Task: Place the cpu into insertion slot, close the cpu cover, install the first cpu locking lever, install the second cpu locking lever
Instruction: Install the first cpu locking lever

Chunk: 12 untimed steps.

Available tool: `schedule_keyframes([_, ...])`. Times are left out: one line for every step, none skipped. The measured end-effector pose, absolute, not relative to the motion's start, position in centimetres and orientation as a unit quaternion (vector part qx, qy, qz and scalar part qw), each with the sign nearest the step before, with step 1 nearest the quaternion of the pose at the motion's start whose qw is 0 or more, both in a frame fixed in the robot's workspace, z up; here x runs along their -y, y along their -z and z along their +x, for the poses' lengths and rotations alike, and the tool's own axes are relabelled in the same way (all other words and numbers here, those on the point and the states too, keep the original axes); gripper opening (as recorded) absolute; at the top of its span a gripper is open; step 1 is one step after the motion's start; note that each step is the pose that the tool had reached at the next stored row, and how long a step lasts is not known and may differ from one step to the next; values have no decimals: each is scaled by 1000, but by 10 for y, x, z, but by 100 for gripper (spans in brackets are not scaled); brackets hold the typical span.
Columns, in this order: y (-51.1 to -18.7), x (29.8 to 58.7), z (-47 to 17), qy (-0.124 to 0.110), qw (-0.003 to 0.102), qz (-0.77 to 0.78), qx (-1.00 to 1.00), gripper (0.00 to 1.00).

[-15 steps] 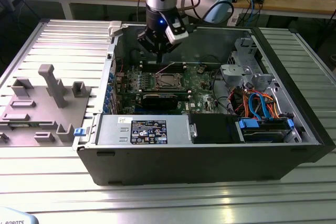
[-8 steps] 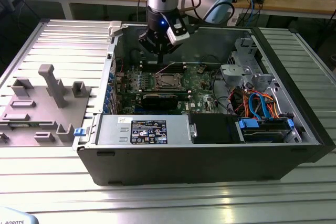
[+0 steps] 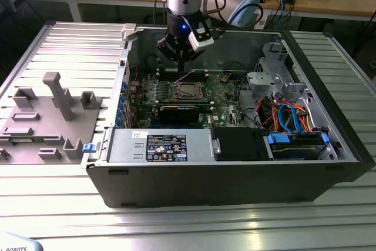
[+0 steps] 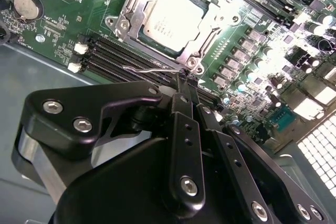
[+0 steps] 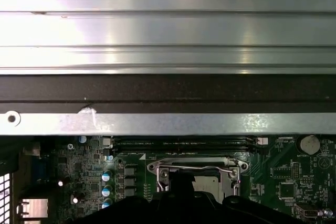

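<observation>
**One of most things at the socket, several around it**

One open computer case (image 3: 235, 174) sat on the bench, holding one green motherboard (image 4: 79, 19). On that board there was one insertion slot (image 4: 126, 22), one cpu (image 4: 173, 17) seated in it, and one cpu cover (image 4: 207, 38) framing the chip. Two thin wire levers showed at the socket in the second wrist view. One round coin battery (image 4: 27, 6) showed on the board. One arm carried one gripper (image 4: 186, 85). Beside the case stood one grey fixture block (image 3: 53, 116). In the first wrist view, three blue-topped capacitors (image 5: 106, 188) stood in a column.
</observation>
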State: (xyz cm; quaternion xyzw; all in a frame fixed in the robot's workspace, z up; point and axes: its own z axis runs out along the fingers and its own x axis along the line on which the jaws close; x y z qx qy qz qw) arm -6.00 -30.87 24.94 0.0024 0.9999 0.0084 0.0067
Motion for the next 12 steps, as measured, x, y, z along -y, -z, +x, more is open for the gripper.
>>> schedule_keyframes([-249, 309, -60, -8, 7, 2, -1000, 11])
schedule_keyframes([-249, 309, -59, -8, 7, 2, -1000, 11])
schedule_keyframes([-248, 309, -59, -8, 7, 2, -1000, 11])
schedule_keyframes([-247, 309, -59, -8, 7, 2, -1000, 11])
schedule_keyframes([-247, 309, -59, -8, 7, 2, -1000, 11])
schedule_keyframes([-246, 309, -58, -8, 7, 2, -1000, 11])
schedule_keyframes([-246, 309, -58, -8, 7, 2, -1000, 11])
schedule_keyframes([-246, 309, -58, -8, 7, 2, -1000, 11])
schedule_keyframes([-245, 309, -58, -8, 7, 2, -1000, 11])
schedule_keyframes([-245, 309, -58, -8, 7, 2, -1000, 11])
schedule_keyframes([-244, 309, -57, -8, 7, 2, -1000, 11])
schedule_keyframes([-243, 309, -57, -8, 7, 2, -1000, 11])
